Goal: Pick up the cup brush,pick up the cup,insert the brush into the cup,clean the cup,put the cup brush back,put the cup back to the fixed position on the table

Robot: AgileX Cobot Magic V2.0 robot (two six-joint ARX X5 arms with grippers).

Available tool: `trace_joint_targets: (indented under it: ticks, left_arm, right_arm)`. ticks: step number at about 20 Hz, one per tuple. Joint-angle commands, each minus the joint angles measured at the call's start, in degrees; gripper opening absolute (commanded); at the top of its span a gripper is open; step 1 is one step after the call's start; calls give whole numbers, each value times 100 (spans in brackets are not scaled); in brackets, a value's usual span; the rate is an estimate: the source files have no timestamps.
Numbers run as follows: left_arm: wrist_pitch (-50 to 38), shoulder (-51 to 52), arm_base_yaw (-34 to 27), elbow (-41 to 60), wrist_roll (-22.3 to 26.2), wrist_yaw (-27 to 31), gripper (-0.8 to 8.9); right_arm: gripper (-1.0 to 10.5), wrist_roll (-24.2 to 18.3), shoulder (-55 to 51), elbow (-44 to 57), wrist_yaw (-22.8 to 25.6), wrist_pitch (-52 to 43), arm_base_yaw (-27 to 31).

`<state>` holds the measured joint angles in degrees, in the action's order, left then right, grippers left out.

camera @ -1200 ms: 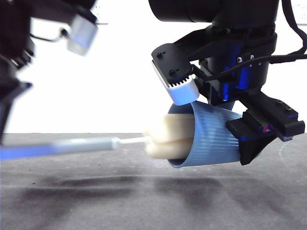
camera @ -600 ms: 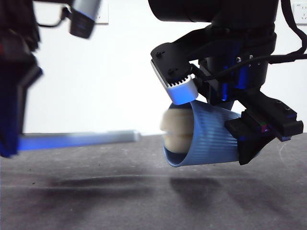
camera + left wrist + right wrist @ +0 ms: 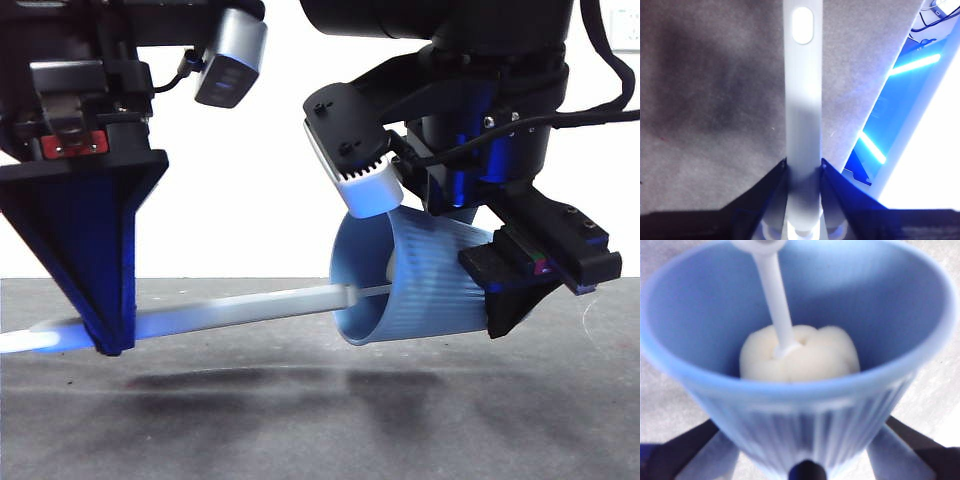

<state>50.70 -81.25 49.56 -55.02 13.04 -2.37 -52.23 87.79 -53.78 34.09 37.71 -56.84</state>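
Note:
The blue ribbed cup (image 3: 425,285) hangs on its side above the table (image 3: 300,420), mouth toward the left, with my right gripper (image 3: 470,270) shut on it. In the right wrist view the cup (image 3: 805,405) fills the picture and the cream sponge head (image 3: 800,355) of the cup brush sits deep inside near its bottom. The brush's grey handle (image 3: 240,308) runs out of the cup's mouth to the left, where my left gripper (image 3: 105,330) is shut on it. The left wrist view shows the handle (image 3: 802,100) pinched between the jaws.
The dark grey table (image 3: 715,100) lies under both arms, with their shadows on it. A bright blue-lit stand (image 3: 900,100) shows beyond the table's edge in the left wrist view.
My left gripper has moved right, pushing the brush in: the sponge head went from the cup's mouth to deep inside. The cup has barely moved.

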Motion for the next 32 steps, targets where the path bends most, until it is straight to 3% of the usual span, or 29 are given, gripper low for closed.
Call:
trace_joint_targets:
  ticks: [1, 4, 10, 14, 16, 19, 21, 24, 27, 32]
  left_arm:
    - [227, 0, 20, 20, -133, 201, -8]
    - [968, 94, -59, 20, -302, 741, -8]
    - [1921, 1010, -503, 22, -562, 879, -8]
    - [2387, 1646, -824, 24, -691, 879, -8]
    - [2356, 1993, -933, 24, -938, 879, -9]
    - [1357, 2216, -1174, 149, -1808, 826, -9]
    - [273, 2144, -1338, 452, -2444, 782, -9]
    - [-990, 1742, -1749, 688, -3036, 758, -9]
    - [-1836, 1207, -2264, 688, -3504, -208, -9]
    - [-2225, 153, -2245, 688, -3571, -245, -8]
  right_arm:
    - [-17, 234, 33, -4, -90, 61, -61]
    - [-17, 498, 31, -4, -48, 304, -46]
    - [-17, 1137, 11, -4, 155, 308, -28]
    - [-17, 2212, -133, -4, 205, 304, 63]
    - [-17, 3071, -343, -4, 203, 273, 120]
    - [-17, 4653, -1034, -4, -225, 83, 184]
    - [-17, 5375, -1624, -4, -577, -160, 186]
    - [-17, 5711, -2452, -4, -844, -621, 186]
    - [-17, 5893, -3034, -4, -916, -824, 186]
    - [-17, 5893, -3296, -4, -1025, -883, 195]
